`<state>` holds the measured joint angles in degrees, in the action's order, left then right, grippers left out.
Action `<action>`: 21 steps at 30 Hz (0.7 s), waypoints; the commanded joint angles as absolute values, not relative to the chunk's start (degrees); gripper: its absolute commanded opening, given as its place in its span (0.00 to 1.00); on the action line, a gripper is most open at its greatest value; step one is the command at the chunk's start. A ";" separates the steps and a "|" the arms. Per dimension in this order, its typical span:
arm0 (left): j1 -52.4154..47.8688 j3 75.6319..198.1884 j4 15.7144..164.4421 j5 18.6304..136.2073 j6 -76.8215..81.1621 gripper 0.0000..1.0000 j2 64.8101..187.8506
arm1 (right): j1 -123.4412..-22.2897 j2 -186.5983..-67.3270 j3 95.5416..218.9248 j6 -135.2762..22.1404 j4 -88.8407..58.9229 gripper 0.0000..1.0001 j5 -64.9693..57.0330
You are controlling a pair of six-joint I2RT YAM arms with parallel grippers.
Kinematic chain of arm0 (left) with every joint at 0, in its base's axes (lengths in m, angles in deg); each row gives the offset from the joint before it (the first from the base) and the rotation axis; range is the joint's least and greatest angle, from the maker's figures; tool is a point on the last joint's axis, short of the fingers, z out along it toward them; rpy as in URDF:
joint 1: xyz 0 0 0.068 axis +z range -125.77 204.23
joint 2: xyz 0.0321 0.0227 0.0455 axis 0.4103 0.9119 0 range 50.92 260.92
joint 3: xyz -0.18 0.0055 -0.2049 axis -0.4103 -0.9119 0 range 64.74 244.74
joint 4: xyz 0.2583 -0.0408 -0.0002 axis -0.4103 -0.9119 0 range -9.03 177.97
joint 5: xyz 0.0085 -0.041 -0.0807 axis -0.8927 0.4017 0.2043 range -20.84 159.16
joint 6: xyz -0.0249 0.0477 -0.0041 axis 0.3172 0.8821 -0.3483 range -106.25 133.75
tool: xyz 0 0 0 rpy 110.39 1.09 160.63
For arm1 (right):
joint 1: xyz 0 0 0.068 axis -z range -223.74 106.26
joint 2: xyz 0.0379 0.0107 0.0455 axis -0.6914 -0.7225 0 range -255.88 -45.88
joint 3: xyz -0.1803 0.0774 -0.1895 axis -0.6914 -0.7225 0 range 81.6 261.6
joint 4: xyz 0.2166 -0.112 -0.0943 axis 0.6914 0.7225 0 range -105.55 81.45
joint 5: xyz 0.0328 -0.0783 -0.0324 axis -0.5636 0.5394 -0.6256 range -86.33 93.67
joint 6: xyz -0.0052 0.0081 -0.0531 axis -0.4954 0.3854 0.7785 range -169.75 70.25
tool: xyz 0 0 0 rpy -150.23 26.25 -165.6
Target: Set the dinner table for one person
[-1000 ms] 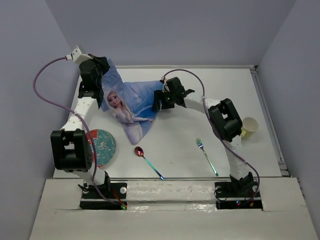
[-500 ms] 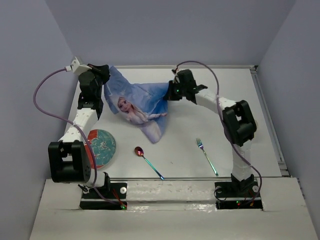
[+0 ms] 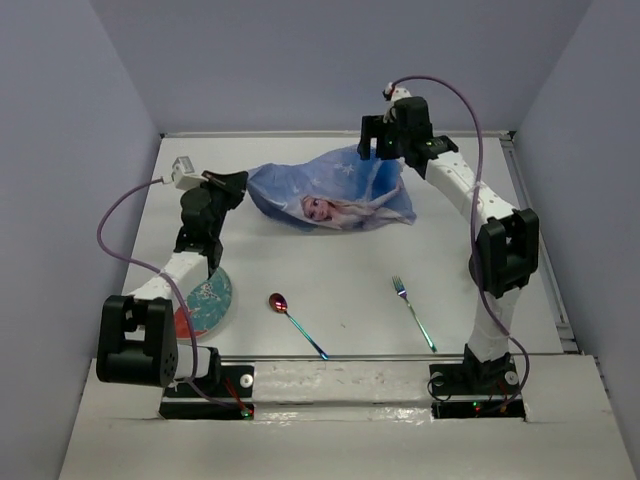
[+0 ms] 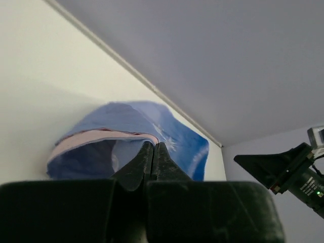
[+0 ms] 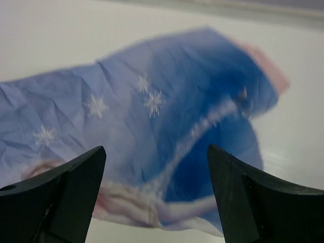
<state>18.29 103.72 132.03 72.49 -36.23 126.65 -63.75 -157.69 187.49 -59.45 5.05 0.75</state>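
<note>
Hanging crumpled over the far middle of the dinner table (image 3: 340, 270), the blue placemat (image 3: 335, 200) has its left edge pinched in the closed left gripper (image 4: 154, 147); the right gripper (image 5: 154, 152) hovers wide open above it, empty

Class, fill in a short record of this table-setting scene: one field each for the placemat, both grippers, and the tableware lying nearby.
Placemat: blue princess print, crumpled, hanging over far middle of the white table
Left gripper: shut on placemat's left edge
Right gripper: open, above placemat's right end
Plate: near left, only partly in view
Spoon and fork: near side, apart, off the placemat
</note>
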 commanded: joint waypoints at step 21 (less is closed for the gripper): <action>15.97 91.90 147.65 66.43 -41.53 0.00 124.66 | -52.01 -138.68 141.00 -70.94 -7.63 0.72 -3.68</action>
<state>16.61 91.33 142.32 67.38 -41.67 126.47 -55.68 -135.68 140.23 -70.55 -0.46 3.29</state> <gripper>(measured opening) 0.025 0.696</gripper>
